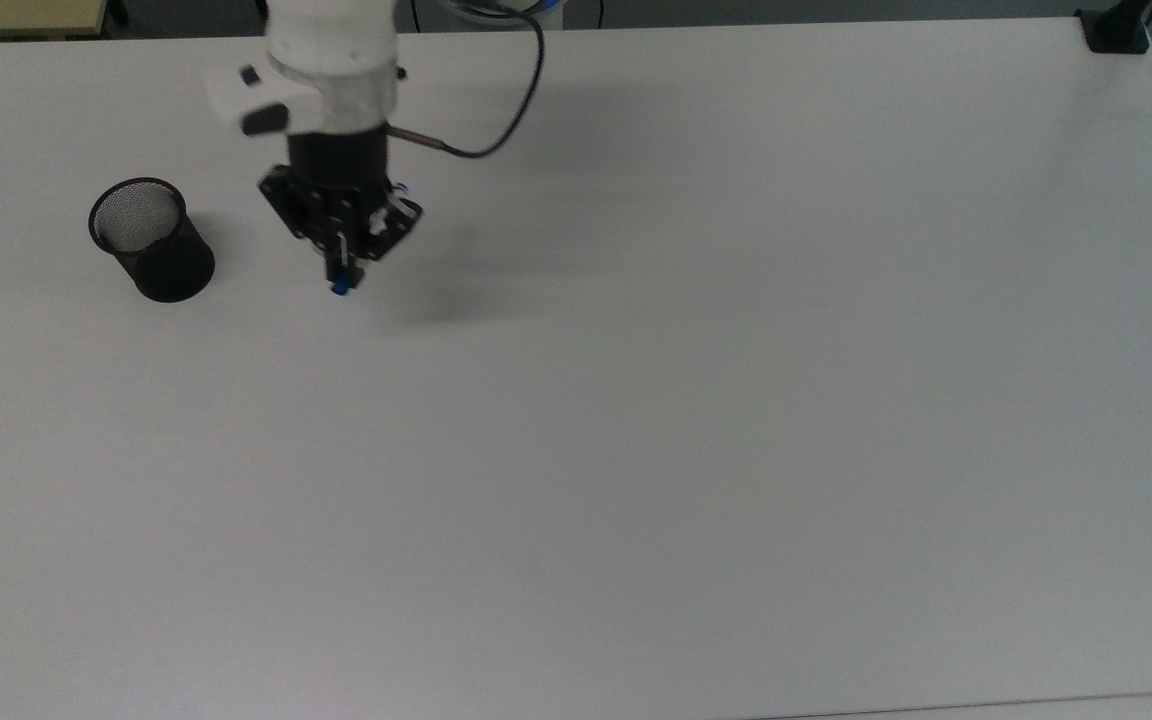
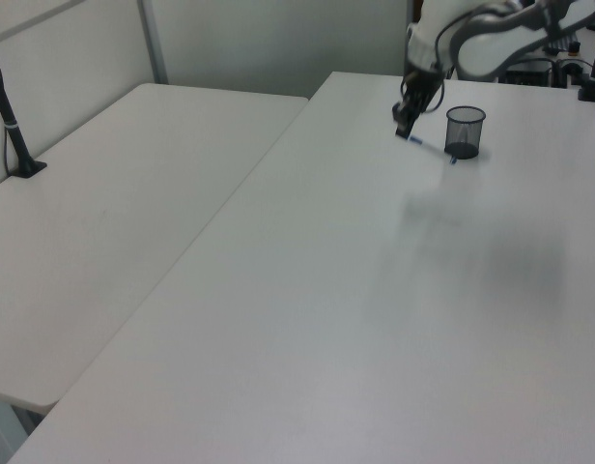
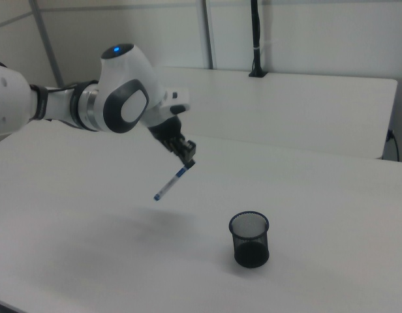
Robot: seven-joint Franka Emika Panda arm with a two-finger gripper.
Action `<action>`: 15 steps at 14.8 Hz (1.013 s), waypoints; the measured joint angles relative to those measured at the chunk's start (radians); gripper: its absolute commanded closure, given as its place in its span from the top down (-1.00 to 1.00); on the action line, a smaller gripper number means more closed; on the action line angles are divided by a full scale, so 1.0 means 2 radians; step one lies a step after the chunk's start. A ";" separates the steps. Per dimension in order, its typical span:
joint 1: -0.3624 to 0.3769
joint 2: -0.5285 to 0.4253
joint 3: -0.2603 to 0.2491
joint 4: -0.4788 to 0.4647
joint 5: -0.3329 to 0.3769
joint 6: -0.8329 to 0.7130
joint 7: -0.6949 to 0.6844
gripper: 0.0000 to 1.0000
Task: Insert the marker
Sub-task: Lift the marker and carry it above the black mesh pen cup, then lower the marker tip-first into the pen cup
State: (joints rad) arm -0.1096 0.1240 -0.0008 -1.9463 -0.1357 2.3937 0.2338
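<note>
The marker [image 3: 170, 184], white with blue ends, hangs slanted in the air, and my gripper [image 3: 187, 157] is shut on its upper end. From the top view my gripper [image 1: 342, 258] points down and the marker's blue tip [image 1: 338, 288] shows just below the fingers. The black mesh cup [image 1: 151, 240] stands upright on the white table [image 1: 636, 400], to the top view's left of the gripper and apart from it. In the left view the marker [image 2: 431, 148] slants down from the gripper [image 2: 404, 124] towards the cup [image 2: 465, 131]. The cup [image 3: 249, 238] looks empty in the right view.
A black clamp post [image 1: 1116, 30] sits at the table's far corner on the top view's right. A second white table [image 2: 104, 213] adjoins on the left view's left, with a black post [image 2: 13, 135] on it. The arm's cable [image 1: 496, 130] loops beside the wrist.
</note>
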 measured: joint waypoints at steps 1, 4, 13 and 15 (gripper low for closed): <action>-0.019 -0.018 0.000 0.000 0.000 0.002 -0.017 -1.00; -0.069 -0.046 -0.001 -0.005 0.009 0.041 -0.077 -1.00; -0.139 -0.029 -0.003 -0.045 0.117 0.173 -0.312 -1.00; -0.143 -0.026 -0.003 -0.047 0.139 0.174 -0.344 -1.00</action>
State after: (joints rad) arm -0.3957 0.0726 -0.0071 -2.0400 0.1431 2.7408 -0.4547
